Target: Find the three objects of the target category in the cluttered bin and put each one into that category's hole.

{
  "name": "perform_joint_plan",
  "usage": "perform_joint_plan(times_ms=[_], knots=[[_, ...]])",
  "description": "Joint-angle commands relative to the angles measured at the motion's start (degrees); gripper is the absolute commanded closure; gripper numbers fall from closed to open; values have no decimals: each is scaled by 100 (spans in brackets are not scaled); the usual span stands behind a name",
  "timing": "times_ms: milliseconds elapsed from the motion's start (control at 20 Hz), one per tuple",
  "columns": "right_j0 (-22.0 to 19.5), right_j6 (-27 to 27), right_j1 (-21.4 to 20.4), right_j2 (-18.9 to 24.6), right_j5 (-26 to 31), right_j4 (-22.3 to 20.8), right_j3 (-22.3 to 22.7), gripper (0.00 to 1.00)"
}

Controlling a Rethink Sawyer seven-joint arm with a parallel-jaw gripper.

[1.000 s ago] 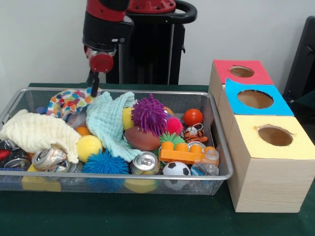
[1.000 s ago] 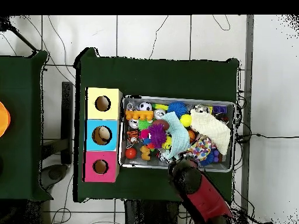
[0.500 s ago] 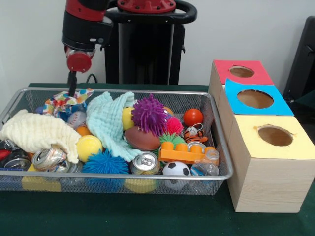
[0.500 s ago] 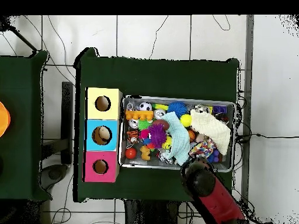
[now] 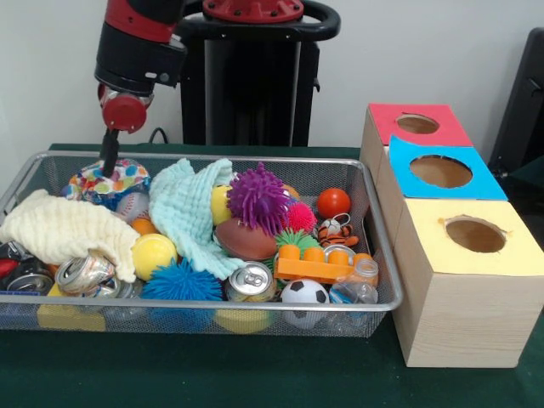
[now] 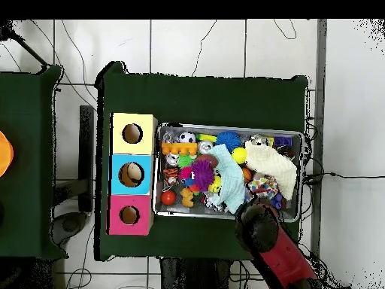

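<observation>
Change since a second ago: the arm [image 5: 140, 42] has shifted from above the bin's rear middle toward its rear corner, and the multicoloured dotted cloth [image 5: 110, 180] has gone with it, now bunched lower against the back wall. Gripper [image 5: 109, 157]: a dark narrow tip pointing down at a slant, its end touching the top of the dotted cloth; whether it is spread or pinched on the fabric cannot be told from either view. Wire-mesh bin [image 5: 374, 255] on a green tabletop [image 5: 255, 374], crowded. Contents, front view: cream cloth [image 5: 64, 228] draped over the left end; mint cloth [image 5: 191, 212] at centre; crushed can [image 5: 85, 274] under the cream cloth; upright can [image 5: 251, 280] at the front wall; yellow ball [image 5: 154, 253]; blue spiky ball [image 5: 180, 282]; purple spiky ball [image 5: 257, 197]; brown football [image 5: 246, 240]; orange ball [image 5: 333, 202] near the rear wall; orange block [image 5: 319, 263]; small soccer ball [image 5: 304, 293] at the front. Beside the bin stands a row of three wooden boxes, each with a round hole on top: red [image 5: 416, 125] farthest, blue [image 5: 440, 172] in the middle, yellow [image 5: 474, 235] nearest the camera. Overhead, the arm [image 6: 271, 244] overlaps the bin's edge [image 6: 225, 126].
</observation>
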Motion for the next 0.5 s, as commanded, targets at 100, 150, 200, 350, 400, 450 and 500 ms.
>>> perform_joint_plan(times_ms=[100, 150, 200, 350, 400, 450, 500], knots=[[-189, 1277, 333, 895, -460, -180, -379, 0], [-205, 1291, 356, 936, -483, -184, -386, 0], [-223, 1310, 381, 975, -525, -197, -394, 0], [-258, 1364, 494, 1049, -668, -229, -412, 0], [-270, 1377, 536, 1068, -714, -240, -421, 0], [-272, 1383, 573, 1077, -746, -243, -430, 0], [-247, 1367, 604, 1047, -767, -223, -447, 0]])
